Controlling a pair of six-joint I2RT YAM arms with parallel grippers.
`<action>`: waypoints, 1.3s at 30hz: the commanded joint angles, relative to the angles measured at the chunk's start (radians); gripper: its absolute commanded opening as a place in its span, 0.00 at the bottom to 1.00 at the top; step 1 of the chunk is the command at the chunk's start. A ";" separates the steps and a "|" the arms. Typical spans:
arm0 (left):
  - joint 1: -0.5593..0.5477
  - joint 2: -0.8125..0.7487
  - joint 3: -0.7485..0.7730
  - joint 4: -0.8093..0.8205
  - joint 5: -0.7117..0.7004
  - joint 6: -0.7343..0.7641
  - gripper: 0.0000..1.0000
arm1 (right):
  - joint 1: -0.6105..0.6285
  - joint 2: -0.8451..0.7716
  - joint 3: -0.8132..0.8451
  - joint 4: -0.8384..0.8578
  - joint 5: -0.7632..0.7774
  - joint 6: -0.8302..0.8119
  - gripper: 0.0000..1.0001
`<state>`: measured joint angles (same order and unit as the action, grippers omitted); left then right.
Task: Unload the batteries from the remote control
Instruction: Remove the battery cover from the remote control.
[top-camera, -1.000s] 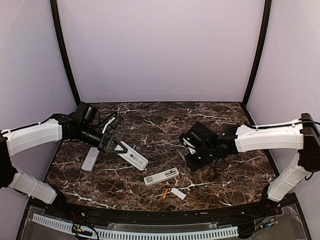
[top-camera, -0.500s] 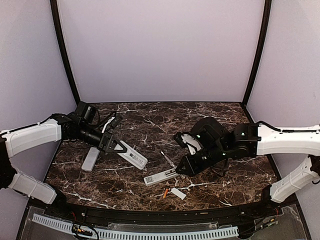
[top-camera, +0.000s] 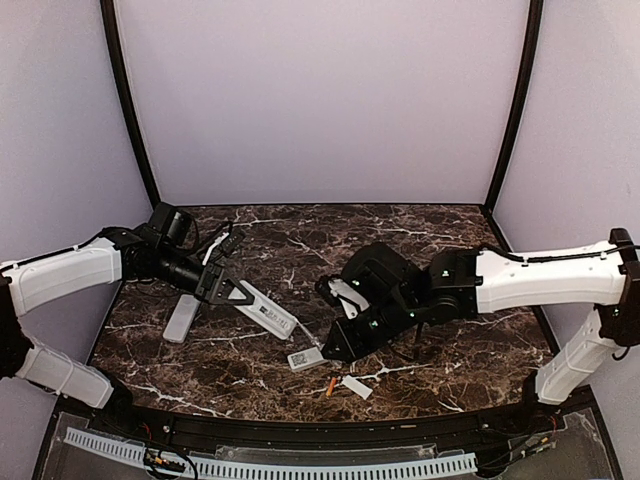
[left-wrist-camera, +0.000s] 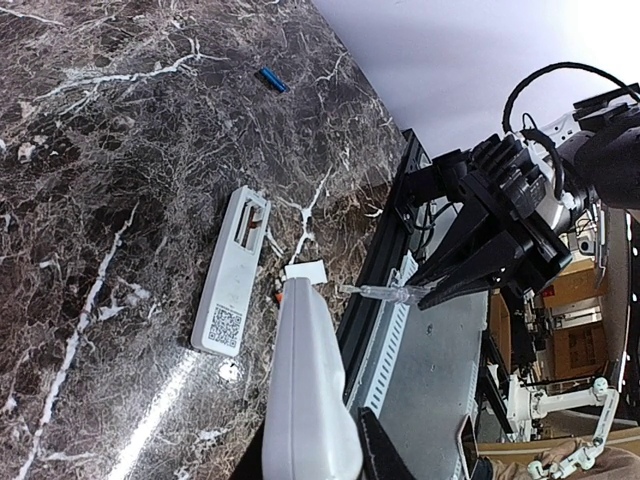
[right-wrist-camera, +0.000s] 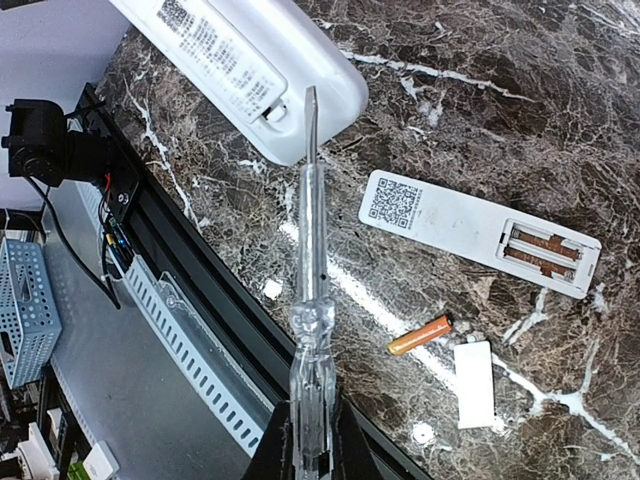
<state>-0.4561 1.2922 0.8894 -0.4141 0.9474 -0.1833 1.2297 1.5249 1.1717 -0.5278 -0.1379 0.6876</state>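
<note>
My left gripper (top-camera: 225, 290) is shut on a white remote control (top-camera: 262, 311), holding it out over the table; in the left wrist view that remote (left-wrist-camera: 305, 390) fills the jaws. My right gripper (top-camera: 335, 345) is shut on a clear screwdriver (right-wrist-camera: 312, 260), whose tip lies over the held remote's (right-wrist-camera: 250, 70) end by its latch. Whether it touches is unclear. Another white remote (right-wrist-camera: 480, 230) lies flat, its battery bay open and empty. An orange battery (right-wrist-camera: 420, 335) lies beside a white cover (right-wrist-camera: 474, 384). A blue battery (left-wrist-camera: 272, 79) lies further off.
A third remote (top-camera: 182, 318) lies at the table's left, under my left arm. The black front rail (right-wrist-camera: 200, 300) runs just below the screwdriver. Purple walls close in the back and sides.
My right gripper has swung left and forward with the screwdriver, up to the held remote, and now covers about half of the open remote in the top view. The left arm has not moved.
</note>
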 joint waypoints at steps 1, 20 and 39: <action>0.005 -0.019 0.003 0.009 0.036 0.013 0.00 | 0.010 0.027 0.041 -0.002 -0.008 0.000 0.00; 0.005 -0.019 0.003 0.005 0.021 0.014 0.00 | 0.024 0.075 0.065 -0.029 -0.025 -0.010 0.00; 0.005 -0.009 0.005 0.001 0.026 0.019 0.00 | 0.039 0.076 0.069 -0.032 -0.020 0.001 0.00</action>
<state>-0.4561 1.2926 0.8894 -0.4168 0.9279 -0.1829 1.2587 1.5898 1.2140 -0.5549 -0.1600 0.6899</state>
